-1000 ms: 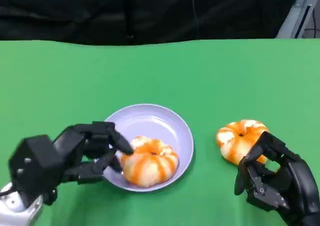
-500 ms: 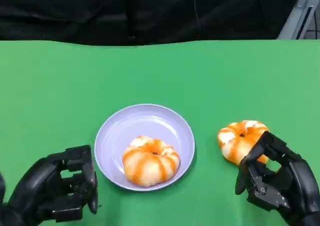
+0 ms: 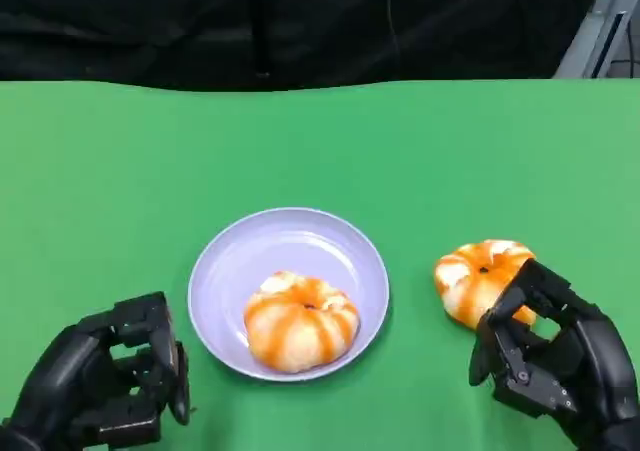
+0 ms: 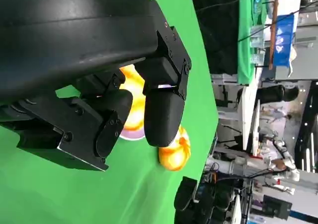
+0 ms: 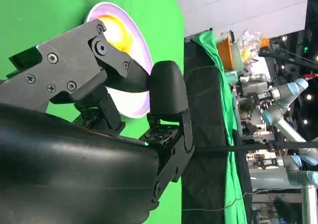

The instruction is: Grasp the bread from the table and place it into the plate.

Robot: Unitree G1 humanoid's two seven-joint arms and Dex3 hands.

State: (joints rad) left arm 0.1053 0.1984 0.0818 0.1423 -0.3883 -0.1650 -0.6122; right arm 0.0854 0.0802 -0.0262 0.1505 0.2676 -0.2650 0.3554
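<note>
Green table (image 3: 320,141) — a lilac plate (image 3: 240,261) and, beside it, a bread (image 3: 478,274).

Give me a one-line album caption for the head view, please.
One bread sits in the lilac plate; another bread waits beside the right hand, left hand empty.

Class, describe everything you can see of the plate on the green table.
The plate is round, shallow and pale lavender, smooth like plastic, with a raised rim. It lies flat on the green table, near the front edge. One orange-striped bread sits inside it, toward the near side. Neither hand touches it; the left hand hovers just beside it.
</note>
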